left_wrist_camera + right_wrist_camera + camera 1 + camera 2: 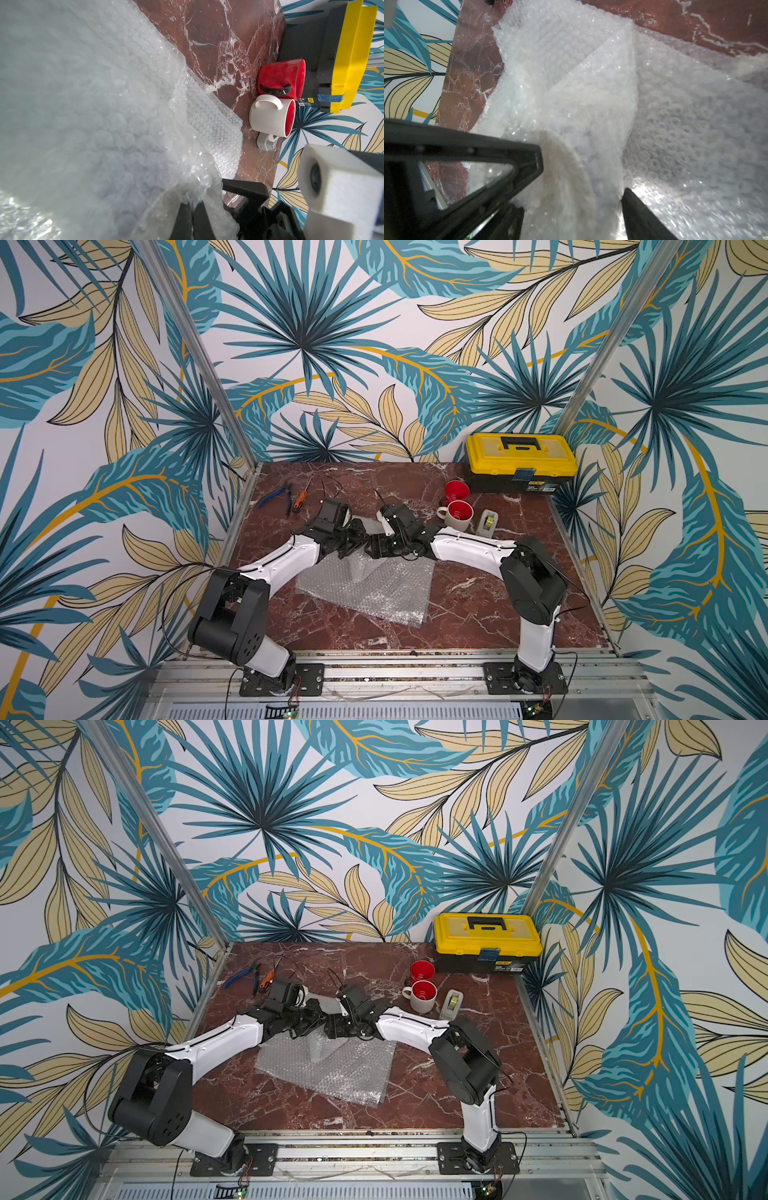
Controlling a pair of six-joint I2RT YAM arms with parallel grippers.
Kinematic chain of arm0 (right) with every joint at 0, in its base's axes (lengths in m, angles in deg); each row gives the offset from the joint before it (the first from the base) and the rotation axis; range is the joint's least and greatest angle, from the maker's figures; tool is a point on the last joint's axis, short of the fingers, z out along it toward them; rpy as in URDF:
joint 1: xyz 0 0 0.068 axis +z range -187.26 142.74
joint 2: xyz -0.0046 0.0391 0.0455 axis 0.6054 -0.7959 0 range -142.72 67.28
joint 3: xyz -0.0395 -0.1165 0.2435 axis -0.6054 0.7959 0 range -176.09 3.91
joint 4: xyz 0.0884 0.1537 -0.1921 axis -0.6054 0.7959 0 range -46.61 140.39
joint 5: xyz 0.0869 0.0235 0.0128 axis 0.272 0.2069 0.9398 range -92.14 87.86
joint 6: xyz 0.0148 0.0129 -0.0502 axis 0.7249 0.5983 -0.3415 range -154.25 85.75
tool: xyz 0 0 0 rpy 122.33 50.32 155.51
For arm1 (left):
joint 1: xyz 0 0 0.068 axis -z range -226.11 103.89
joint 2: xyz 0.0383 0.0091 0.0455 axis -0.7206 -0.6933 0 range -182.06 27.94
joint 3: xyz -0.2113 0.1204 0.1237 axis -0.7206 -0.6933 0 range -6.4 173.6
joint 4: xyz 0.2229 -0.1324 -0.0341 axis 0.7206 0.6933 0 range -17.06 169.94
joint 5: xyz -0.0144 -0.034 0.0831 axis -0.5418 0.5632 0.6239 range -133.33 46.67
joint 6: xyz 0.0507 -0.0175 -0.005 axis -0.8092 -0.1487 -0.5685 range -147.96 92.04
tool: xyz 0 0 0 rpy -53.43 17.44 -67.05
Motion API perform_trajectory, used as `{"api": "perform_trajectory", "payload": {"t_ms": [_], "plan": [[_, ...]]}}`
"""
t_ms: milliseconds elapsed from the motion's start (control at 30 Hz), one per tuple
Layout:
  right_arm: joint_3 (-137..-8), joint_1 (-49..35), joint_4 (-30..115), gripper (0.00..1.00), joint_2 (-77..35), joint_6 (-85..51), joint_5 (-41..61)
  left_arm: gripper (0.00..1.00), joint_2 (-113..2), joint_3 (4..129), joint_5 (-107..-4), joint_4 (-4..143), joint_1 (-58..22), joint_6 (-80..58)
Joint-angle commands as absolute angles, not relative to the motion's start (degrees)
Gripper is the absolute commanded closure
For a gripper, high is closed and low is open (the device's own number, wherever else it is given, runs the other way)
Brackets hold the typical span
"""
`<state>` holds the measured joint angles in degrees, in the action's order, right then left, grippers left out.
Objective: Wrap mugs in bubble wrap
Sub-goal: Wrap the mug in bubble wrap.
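Note:
Bubble wrap lies crumpled mid-table, one part lifted between the arms. My left gripper is shut, pinching a gathered edge of the bubble wrap. My right gripper faces it tip to tip, jaws wide apart. A rounded bundle of bubble wrap with a faint bluish tint sits between them. What is inside is hidden. A red mug and a white mug with red inside stand bare at the back right.
A grey tape dispenser stands right of the white mug. A yellow and black toolbox fills the back right corner. Blue pliers and an orange screwdriver lie at the back left. Patterned walls close the table's sides.

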<state>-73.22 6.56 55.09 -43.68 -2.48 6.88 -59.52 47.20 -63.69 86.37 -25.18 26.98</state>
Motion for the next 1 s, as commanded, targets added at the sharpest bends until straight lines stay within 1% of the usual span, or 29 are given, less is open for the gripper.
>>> {"api": "perform_trajectory", "payload": {"t_ms": [0,100,133,300,433,567,667,733,867,967], "plan": [[-73.63,6.78,55.07,0.27,-45.59,-0.81,5.77,0.96,-58.97,46.71,-63.65,85.64,-25.07,27.16],[-73.89,6.77,55.32,0.29,-46.48,-0.65,5.52,0.87,-57.64,47.44,-63.79,85.59,-25.22,27.00],[-73.85,6.78,57.36,0.29,-46.60,-0.62,5.42,0.86,-57.19,47.77,-63.83,85.80,-25.37,26.98],[-73.72,6.78,58.51,0.30,-47.05,-0.58,4.81,0.78,-54.54,49.39,-62.95,88.31,-26.37,25.80],[-74.23,6.78,58.90,0.30,-47.52,-0.44,5.04,0.64,-51.46,49.90,-61.25,92.52,-27.46,23.91],[-74.71,6.74,59.16,0.30,-47.70,-0.65,5.07,0.53,-47.19,49.31,-55.90,97.79,-27.65,21.35],[-75.03,6.78,59.77,0.30,-47.57,-1.01,4.83,0.48,-45.72,47.26,-52.92,100.27,-27.61,20.23],[-75.15,6.78,60.02,0.30,-47.40,-1.14,4.63,0.46,-45.68,45.60,-52.81,100.55,-27.52,19.94],[-75.33,6.78,60.52,0.30,-47.29,-1.48,4.46,0.36,-46.95,44.24,-52.84,100.35,-26.28,19.25],[-75.35,6.78,60.48,0.30,-47.36,-1.40,4.54,0.35,-48.02,43.89,-52.39,100.01,-25.68,19.07]]}}
